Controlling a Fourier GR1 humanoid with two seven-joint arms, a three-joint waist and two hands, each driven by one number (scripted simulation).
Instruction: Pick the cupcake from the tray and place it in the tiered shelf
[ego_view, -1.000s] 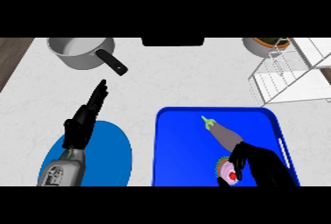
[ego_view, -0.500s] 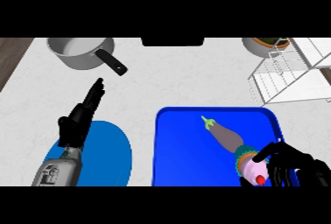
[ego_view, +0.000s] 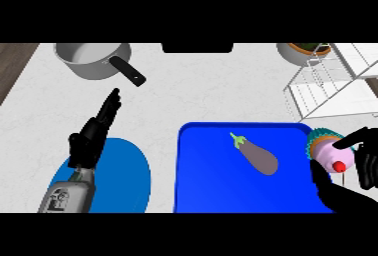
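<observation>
Fingers and thumb of our black right hand curl round the pink-frosted cupcake in its teal paper wrapper, held at the right rim of the flat blue tray; whether it is clear of the rim we cannot tell. Left of the hand a purple eggplant lies on the tray; beyond the hand stands the white wire tiered shelf. We judge the cupcake could snag a shelf wire and tip. The view's edge cuts off much of our hand. Far left, our left hand rests open.
</observation>
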